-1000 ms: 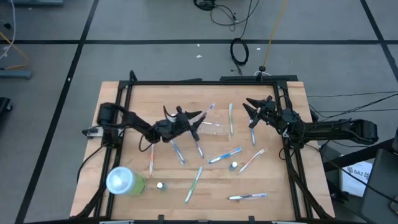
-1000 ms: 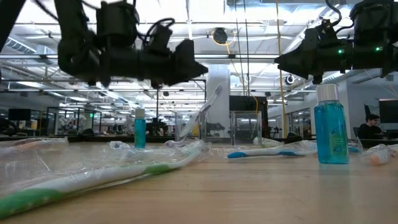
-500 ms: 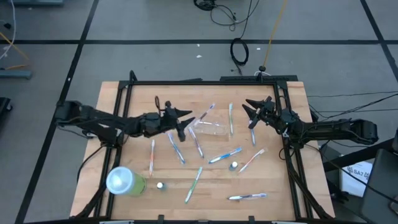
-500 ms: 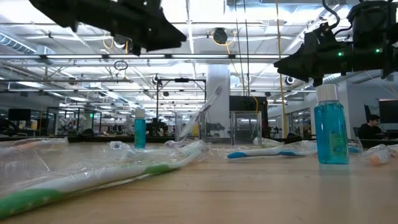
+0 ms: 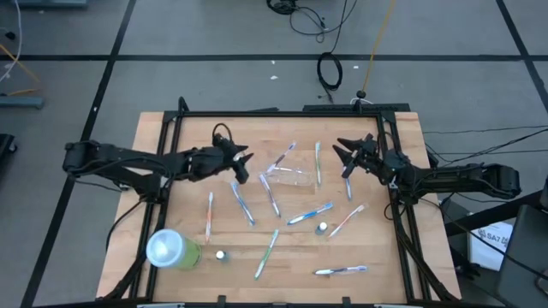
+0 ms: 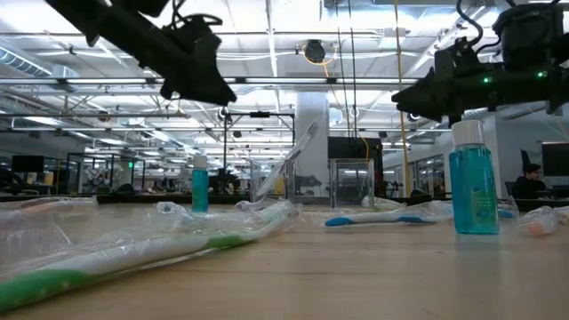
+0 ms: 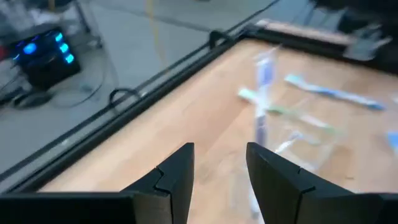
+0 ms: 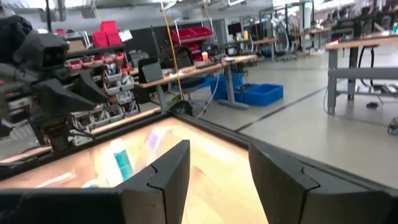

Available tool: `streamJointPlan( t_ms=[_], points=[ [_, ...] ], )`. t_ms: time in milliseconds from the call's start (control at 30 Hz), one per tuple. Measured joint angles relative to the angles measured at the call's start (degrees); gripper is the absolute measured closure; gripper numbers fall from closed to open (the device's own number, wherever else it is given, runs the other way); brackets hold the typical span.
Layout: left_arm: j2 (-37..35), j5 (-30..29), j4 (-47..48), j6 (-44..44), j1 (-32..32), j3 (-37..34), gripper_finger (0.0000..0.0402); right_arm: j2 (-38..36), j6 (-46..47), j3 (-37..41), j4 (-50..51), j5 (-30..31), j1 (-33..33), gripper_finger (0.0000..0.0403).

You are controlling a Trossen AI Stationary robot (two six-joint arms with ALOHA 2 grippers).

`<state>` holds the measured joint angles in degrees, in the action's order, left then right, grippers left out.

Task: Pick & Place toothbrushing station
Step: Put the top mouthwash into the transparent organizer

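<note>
The small clear cup sits mid-table, and a pale toothbrush leans out of it; both also show in the low view, the cup and the toothbrush. Several blue, green and pink toothbrushes lie flat on the wood around it. Two white-capped blue tubes stand upright. My left gripper is open and empty, raised above the table to the left of the cup. My right gripper is open and empty, raised to the right of the cup.
A lime-green tumbler with a pale top lies near the front left corner. A black frame runs along the table's far edge and down both sides. Cables lie on the floor beyond the table.
My left gripper has drawn back from the cup toward the table's left edge and has risen. The left arm has stretched out toward the left. The cup, toothbrushes and tubes have stayed where they were.
</note>
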<state>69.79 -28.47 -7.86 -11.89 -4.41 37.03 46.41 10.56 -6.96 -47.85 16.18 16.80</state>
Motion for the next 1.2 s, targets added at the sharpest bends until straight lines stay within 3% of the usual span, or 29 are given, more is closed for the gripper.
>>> streamJointPlan(
  t_ms=[233,433,633,833,1200],
  points=[
    [2.7,-0.1,6.9,-5.2,-1.1,0.0,0.0250,0.0,0.8,0.0,4.1,0.0,0.0,0.0243],
    [3.0,-1.3,7.1,-21.0,-2.9,0.0,0.0250,0.0,0.8,0.0,5.3,0.0,0.0,0.0243],
    [3.0,-2.0,11.3,-20.0,-4.3,0.0,0.0250,0.0,0.4,0.0,5.3,0.0,0.0,0.0243],
    [3.0,-0.1,12.9,-11.0,-3.1,0.0,0.0246,0.0,0.1,0.0,5.3,0.0,0.0,0.0243],
    [3.4,-0.1,17.1,-11.5,-4.1,0.0,0.0165,0.0,0.8,0.0,5.3,0.0,0.0,0.0243]
  ],
)
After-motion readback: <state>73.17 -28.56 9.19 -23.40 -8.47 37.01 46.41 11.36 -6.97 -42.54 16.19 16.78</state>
